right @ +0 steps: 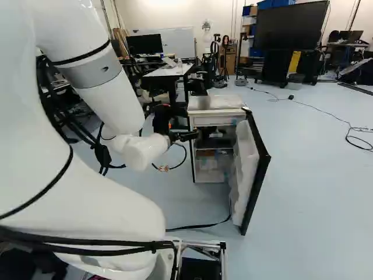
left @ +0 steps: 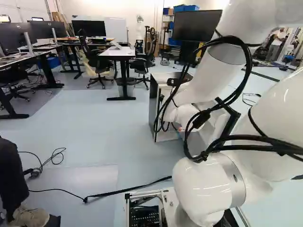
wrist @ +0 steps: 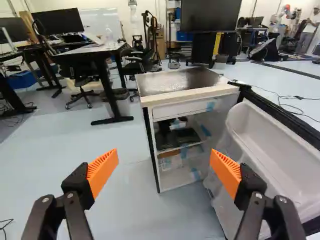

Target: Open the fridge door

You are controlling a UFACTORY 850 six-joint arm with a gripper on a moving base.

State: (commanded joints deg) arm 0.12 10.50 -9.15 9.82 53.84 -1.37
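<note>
Gripper [right: 185,136] open in front of you, its ribbed orange pads [wrist: 102,170] well apart, nothing between them. Ahead, the small fridge [wrist: 184,109]: boxy, pale front frame, smooth dark side edge, top a shiny grey sheet with mottled patches. Its door [wrist: 280,142] stands swung wide, hinged to the cabinet, reaching beside one finger in your wrist view; white moulded liner, deep tray-like hollow, black outer rim. Inside the cabinet, shelves [wrist: 180,148] and strips of blue tape [wrist: 210,106]. Your arm [right: 102,79]: glossy white tubes, grey band carrying a mark too small to read, black cables [left: 246,61] looped and strapped on.
</note>
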